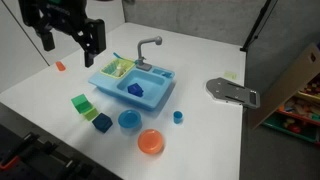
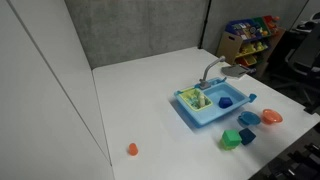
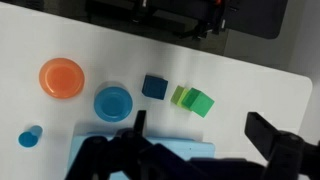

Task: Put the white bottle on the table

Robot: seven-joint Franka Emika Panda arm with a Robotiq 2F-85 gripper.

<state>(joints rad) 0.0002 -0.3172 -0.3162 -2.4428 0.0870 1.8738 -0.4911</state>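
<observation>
**Gripper open and empty above table, bottle in the sink rack**

Gripper (image 1: 70, 40) hangs high over the table (image 1: 205, 140), toward the far edge in an exterior view. It touches nothing. In the wrist view the 2 dark fingers (image 3: 280, 148) stand wide apart with only tabletop and toys showing past them, so the jaws are spread and hold nothing.

White bottle: it stands in the yellow-green rack in the sink. A tiny cream speck (image 1: 230, 76) lies on the table just beside the grey plate (image 1: 232, 92), near a side edge, but it is too small to identify.

The light-blue sink (image 1: 135, 82) with a grey faucet (image 1: 150, 45) sits mid-table. It has 2 compartments: a yellow-green rack (image 1: 118, 68) in 1 and a blue item (image 1: 136, 89) in the other.

Between the sink and the near edge there is a row of toys, the green block touching a lighter green one:
- green block (image 1: 82, 103)
- dark blue block (image 1: 103, 122)
- blue bowl (image 1: 129, 120)
- orange bowl (image 1: 150, 142)
- small blue cup (image 1: 178, 116), upright

A small orange piece (image 1: 60, 66) sits alone, well apart from the sink, below the gripper in that view. In the wrist view the sink rim runs along the bottom, partly hidden by the fingers.
</observation>
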